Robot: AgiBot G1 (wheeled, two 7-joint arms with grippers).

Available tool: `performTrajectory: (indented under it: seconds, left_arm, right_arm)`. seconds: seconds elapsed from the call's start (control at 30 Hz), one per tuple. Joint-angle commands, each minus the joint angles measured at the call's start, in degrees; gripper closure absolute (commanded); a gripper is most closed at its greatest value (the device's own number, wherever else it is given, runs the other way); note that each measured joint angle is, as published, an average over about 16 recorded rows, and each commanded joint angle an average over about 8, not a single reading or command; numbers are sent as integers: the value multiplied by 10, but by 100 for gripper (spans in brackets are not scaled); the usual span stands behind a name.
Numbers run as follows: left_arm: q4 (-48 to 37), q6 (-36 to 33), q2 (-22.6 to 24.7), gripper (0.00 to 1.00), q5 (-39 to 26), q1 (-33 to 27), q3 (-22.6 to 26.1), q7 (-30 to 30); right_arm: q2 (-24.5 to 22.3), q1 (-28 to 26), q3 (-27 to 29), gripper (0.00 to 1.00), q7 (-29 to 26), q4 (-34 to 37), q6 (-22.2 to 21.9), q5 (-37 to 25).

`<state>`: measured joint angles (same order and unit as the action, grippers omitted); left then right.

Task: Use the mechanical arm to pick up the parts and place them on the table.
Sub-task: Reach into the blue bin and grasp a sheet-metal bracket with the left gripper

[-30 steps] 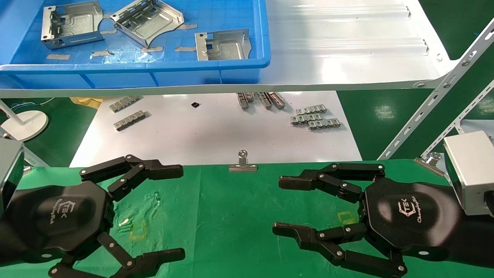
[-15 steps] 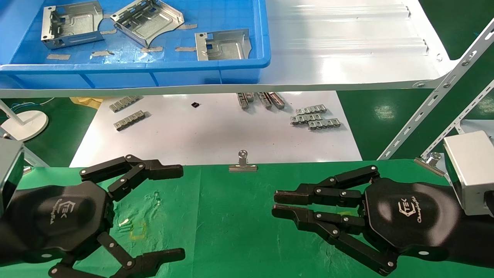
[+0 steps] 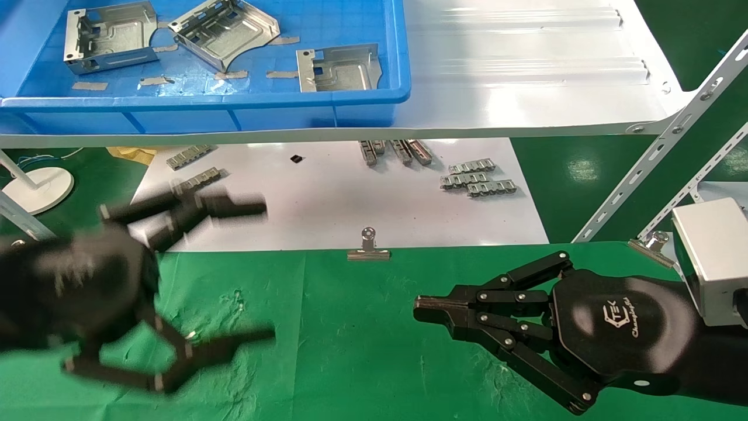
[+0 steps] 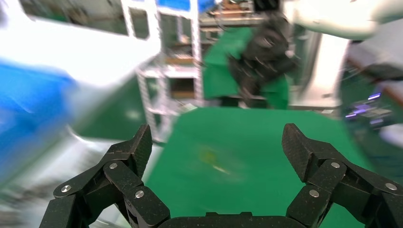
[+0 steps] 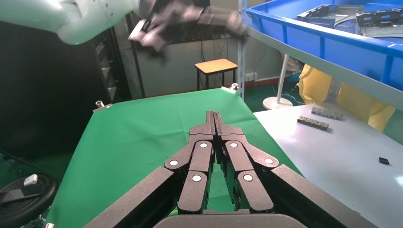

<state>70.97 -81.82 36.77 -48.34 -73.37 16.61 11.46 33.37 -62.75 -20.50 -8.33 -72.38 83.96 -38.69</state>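
Rising a little, the left gripper (image 3: 257, 272) has swung toward the tray (image 3: 374, 96) holding the parts (image 3: 339, 69), fingers apart (a reach, likely); the right gripper (image 3: 419, 306), fingers together, has stayed still.

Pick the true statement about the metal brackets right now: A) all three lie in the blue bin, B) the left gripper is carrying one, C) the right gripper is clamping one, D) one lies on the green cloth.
A: all three brackets lie in the blue bin; the right gripper is closed on nothing and the open left gripper is empty.
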Motion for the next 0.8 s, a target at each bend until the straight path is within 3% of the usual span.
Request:
performTrajectory:
  seconds: [0.03, 0.2, 0.4, 0.53, 0.7, 0.73, 0.8]
  left_arm:
    - [4, 12, -1, 0, -13, -30, -4, 1]
    - [-105, 52, 66, 0, -137, -184, 46, 8]
    - [-323, 121, 176, 0, -282, -353, 111, -7]
    - [-451, 192, 235, 0, -344, -422, 137, -31]
    - [-564, 296, 287, 0, -391, -462, 156, -52]
    - [-583, 317, 295, 5, -396, -465, 158, -52]
    - [-616, 354, 310, 27, -404, -469, 160, -51]
  right_arm:
    - [0, 0, 0, 100, 0, 0, 0, 0]
    - [0, 0, 0, 100, 0, 0, 0, 0]
    - [0, 0, 0, 100, 0, 0, 0, 0]
    - [0, 0, 0, 100, 0, 0, 0, 0]
    - [0, 0, 0, 100, 0, 0, 0, 0]
    - [0, 0, 0, 100, 0, 0, 0, 0]
    - [0, 0, 0, 100, 0, 0, 0, 0]
